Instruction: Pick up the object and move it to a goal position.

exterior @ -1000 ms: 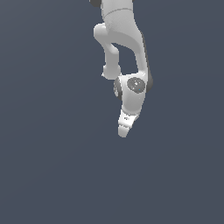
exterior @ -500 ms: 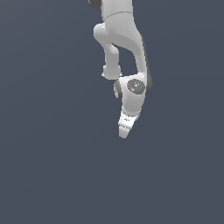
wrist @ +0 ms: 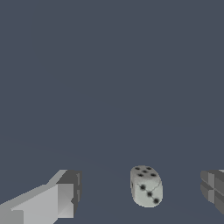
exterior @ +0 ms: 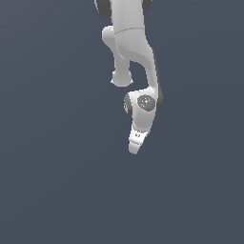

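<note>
The object is a small pale grey-beige die [wrist: 146, 186] with black pips, lying on the dark grey floor. In the wrist view it sits between my two fingers, nearer the right-hand one, and touches neither. My white gripper [wrist: 140, 192] is open, with one finger [wrist: 61, 197] on one side of the die and the other finger [wrist: 213, 189] on the other. In the exterior view the gripper [exterior: 135, 149] points down at the end of the white arm, and the die is too small or too hidden to make out there.
The floor [exterior: 57, 181] is a plain dark grey surface all around. The white arm [exterior: 131, 43] comes down from the upper edge of the exterior view. No other objects show.
The gripper has dropped slightly lower in the exterior view; the arm's pose is otherwise nearly the same.
</note>
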You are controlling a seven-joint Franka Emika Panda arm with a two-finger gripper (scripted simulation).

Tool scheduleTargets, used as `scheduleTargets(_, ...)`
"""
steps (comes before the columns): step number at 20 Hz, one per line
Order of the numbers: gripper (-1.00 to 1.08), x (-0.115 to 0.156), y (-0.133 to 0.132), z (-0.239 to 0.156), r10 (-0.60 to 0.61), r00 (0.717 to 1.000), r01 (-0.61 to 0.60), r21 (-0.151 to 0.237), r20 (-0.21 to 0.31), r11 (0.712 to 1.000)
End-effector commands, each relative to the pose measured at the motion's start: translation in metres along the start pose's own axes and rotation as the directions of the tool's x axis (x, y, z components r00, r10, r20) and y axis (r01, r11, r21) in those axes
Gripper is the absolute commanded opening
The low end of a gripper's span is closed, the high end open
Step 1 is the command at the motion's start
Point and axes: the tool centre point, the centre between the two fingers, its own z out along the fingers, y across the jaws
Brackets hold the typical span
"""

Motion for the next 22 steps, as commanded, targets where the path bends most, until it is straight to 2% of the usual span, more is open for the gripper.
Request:
scheduleTargets(1,1.00,0.000,0.001,0.004,0.000,1.000,0.000,-0.001,-0.001,1.000)
scheduleTargets(2,1.00,0.000,0.001,0.004,0.000,1.000,0.000,-0.001,-0.001,1.000)
scheduleTargets(3,-1.00,0.000,0.001,0.004,0.000,1.000,0.000,-0.001,-0.001,1.000)
scheduleTargets(15,-1.00,0.001,0.001,0.002,-0.002,1.000,0.002,-0.002,-0.001,1.000)
scheduleTargets(22,-1.00,-0.006,0.007,-0.021,-0.002,1.000,0.002,-0.002,-0.001,1.000)
